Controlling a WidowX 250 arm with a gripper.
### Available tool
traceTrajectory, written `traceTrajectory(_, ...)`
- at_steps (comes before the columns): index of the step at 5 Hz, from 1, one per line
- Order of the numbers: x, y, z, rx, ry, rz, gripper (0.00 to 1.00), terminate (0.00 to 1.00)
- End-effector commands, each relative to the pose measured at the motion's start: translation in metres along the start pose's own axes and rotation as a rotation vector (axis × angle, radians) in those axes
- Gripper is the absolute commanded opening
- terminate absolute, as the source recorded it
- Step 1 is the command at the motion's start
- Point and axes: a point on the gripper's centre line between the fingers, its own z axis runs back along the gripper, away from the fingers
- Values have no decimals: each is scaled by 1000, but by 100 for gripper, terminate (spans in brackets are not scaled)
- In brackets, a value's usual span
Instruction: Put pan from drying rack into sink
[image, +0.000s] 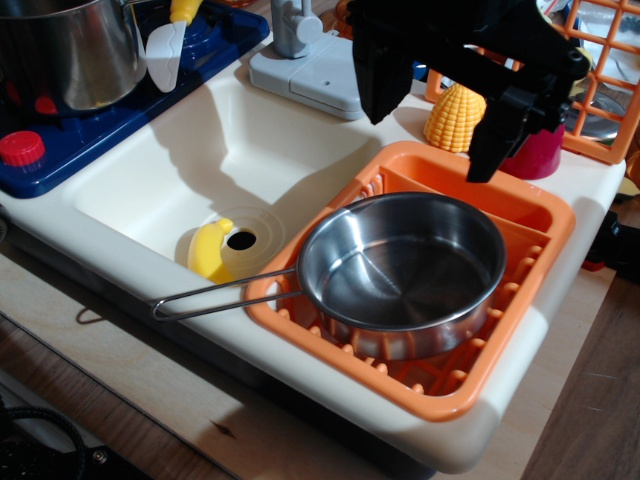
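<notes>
- Pan (402, 270) sits in the drying rack (520, 290), operator — a shallow round one of shiny stainless steel, with a smooth mirror-like bottom and a low straight wall.
- Its handle (215, 295) is a long thin wire loop; you see it pass over the left rim of the rack and across the cream counter edge, near the sink.
- You can see that the drying rack is orange plastic, rectangular, with a raised rounded rim and slots along its lower side; the pan covers most of its floor.
- Just to the left you have the sink (150, 185), a cream-white rectangular basin of smooth plastic with a round drain hole (241, 240).
- A yellow banana-like toy (210, 250) lies in the sink, touching the edge of the drain.
- The gripper (425, 120) hangs above the far side of the rack, apart from the pan. It is black and angular, and its two fingers (495, 140) stand spread with nothing between them.
- Behind it you find a bumpy yellow corn cob (453, 115) beside a magenta cup (538, 155), and an orange wire-grid basket (605, 80) at the right.
- At the top left a tall steel pot (70, 50) stands on a blue stove (110, 125) with a red knob (22, 148) — and a grey faucet base (305, 70) sits behind the sink.
</notes>
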Motion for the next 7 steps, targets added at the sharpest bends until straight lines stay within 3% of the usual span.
traceTrajectory(1,0,0,0,0,0,0,100,0)
traceTrajectory(3,2,-34,10,7,-12,76,100,0)
traceTrajectory(5,2,-60,0,-56,-54,162,100,0)
traceTrajectory(6,0,-65,-4,-64,-50,182,100,0)
traceTrajectory(7,-5,-60,-15,-108,-27,218,100,0)
